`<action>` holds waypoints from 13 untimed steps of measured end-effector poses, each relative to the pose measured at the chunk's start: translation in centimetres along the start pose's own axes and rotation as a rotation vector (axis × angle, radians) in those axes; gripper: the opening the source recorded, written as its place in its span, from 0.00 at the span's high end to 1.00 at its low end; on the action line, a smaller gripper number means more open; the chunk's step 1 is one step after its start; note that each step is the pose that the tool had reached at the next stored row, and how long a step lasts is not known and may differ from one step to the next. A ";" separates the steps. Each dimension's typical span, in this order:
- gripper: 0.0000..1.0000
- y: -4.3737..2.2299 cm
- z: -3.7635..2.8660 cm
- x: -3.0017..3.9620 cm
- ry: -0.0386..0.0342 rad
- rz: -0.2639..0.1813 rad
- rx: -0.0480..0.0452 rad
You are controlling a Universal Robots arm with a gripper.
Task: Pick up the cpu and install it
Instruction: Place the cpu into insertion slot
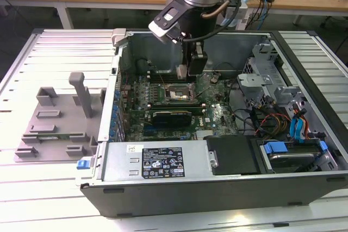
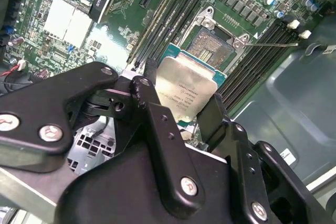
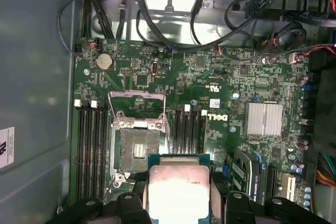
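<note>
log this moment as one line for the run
tool: shut on cpu | cpu: held above motherboard, near socket | socket: open, empty | install: not yet done

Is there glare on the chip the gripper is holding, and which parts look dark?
First wrist view: glare washes out the silvery-white square cpu; second wrist view: it shows a softer sheen, held in the black gripper; exterior view: the white slatted table is bright, the open grey computer case darker inside.
</note>
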State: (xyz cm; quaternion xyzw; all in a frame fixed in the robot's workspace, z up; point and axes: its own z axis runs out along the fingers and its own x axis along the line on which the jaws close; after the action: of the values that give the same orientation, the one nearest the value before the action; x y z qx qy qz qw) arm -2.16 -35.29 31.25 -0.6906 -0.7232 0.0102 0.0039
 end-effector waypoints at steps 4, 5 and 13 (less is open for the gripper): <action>0.45 0.01 0.41 0.00 0.0000 0.000 0.0000; 0.45 0.01 0.57 0.01 -0.0001 0.000 0.0000; 0.45 0.03 1.26 0.13 0.0000 0.000 0.0000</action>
State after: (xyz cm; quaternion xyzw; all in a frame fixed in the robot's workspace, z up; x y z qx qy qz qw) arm -2.16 -35.17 29.98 -0.6906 -0.7231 0.0102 0.0039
